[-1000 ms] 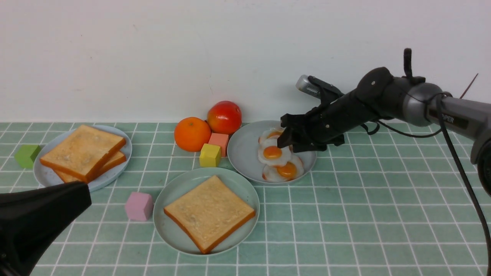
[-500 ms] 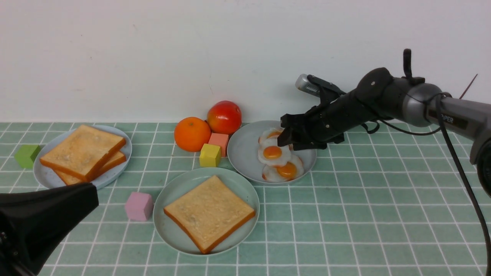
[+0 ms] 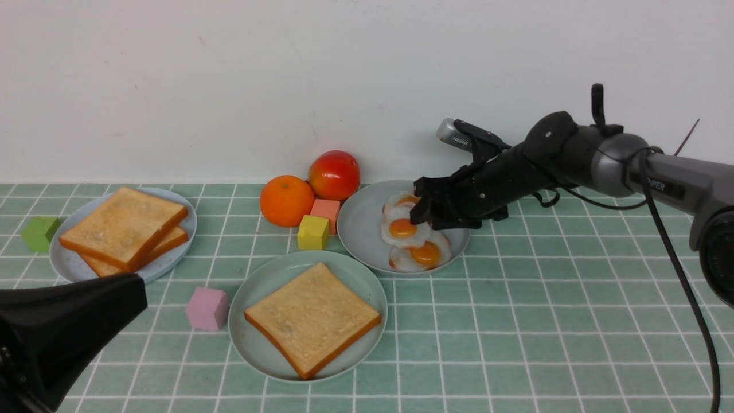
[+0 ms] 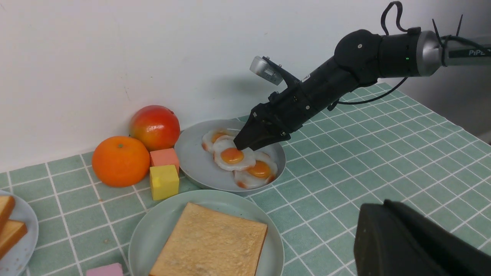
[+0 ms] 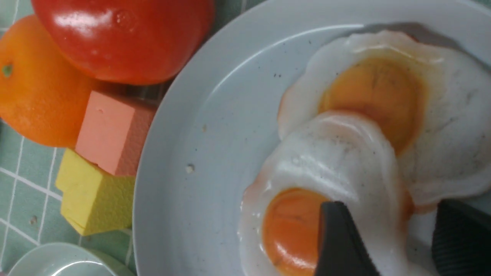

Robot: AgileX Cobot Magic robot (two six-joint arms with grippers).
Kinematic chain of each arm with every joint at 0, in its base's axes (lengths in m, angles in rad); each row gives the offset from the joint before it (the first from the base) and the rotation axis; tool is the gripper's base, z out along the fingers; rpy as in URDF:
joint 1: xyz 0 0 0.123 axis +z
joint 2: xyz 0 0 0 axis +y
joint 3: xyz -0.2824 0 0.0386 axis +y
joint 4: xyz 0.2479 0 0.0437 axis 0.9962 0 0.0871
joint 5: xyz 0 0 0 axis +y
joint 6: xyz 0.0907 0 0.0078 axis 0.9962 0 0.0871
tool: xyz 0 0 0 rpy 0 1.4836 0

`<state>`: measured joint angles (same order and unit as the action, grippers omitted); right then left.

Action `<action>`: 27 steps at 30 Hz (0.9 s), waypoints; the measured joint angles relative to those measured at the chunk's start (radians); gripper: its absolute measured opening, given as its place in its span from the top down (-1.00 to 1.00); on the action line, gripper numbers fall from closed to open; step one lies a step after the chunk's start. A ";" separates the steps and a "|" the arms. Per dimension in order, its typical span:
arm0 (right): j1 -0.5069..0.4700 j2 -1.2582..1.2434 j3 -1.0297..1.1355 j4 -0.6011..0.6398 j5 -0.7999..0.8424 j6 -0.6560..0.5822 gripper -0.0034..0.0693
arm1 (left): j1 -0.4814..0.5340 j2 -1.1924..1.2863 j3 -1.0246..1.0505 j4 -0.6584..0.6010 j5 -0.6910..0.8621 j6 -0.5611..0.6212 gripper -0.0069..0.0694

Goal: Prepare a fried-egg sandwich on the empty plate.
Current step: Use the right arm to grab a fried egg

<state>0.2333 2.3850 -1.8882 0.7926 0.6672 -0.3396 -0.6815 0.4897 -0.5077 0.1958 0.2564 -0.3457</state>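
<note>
The mint green plate (image 3: 238,321) sits front centre with one toast slice (image 3: 312,318) on it; there is no sandwich. Three fried eggs lie on a grey-blue plate (image 3: 361,229) behind it. My right gripper (image 3: 421,213) is low over the middle egg (image 3: 401,229). In the right wrist view my right gripper (image 5: 387,207) is open, with the white edge of that egg (image 5: 330,161) between its jaws. My left gripper (image 3: 135,287) is empty and looks shut at the front left; it also shows in the left wrist view (image 4: 368,218). Two more toast slices (image 3: 123,226) lie stacked on the left grey-blue plate (image 3: 69,261).
An orange (image 3: 287,201), a red fruit (image 3: 334,175), a salmon cube (image 3: 327,209) and a yellow cube (image 3: 313,232) crowd the egg plate's left side. A pink cube (image 3: 207,308) sits left of the mint plate. A green cube (image 3: 40,232) is at the far left. A white wall stands behind.
My right gripper has dropped a little and shifted slightly left over the eggs, and the egg plate has slid slightly left. My left gripper moved a little right earlier and now holds still.
</note>
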 joint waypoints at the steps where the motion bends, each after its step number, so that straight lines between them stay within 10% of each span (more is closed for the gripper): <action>1: 0.000 0.000 0.000 0.002 0.000 -0.002 -0.03 | 0.000 0.000 0.000 0.000 0.000 0.000 0.85; 11: 0.000 0.006 0.000 0.023 -0.003 -0.021 0.55 | 0.000 0.000 0.000 0.000 0.000 -0.001 0.85; 27: -0.016 -0.047 0.001 0.030 0.054 -0.040 0.71 | 0.000 0.000 0.000 0.000 0.000 -0.001 0.85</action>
<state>0.2176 2.3379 -1.8872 0.8228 0.7212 -0.3797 -0.6815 0.4897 -0.5077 0.1958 0.2564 -0.3465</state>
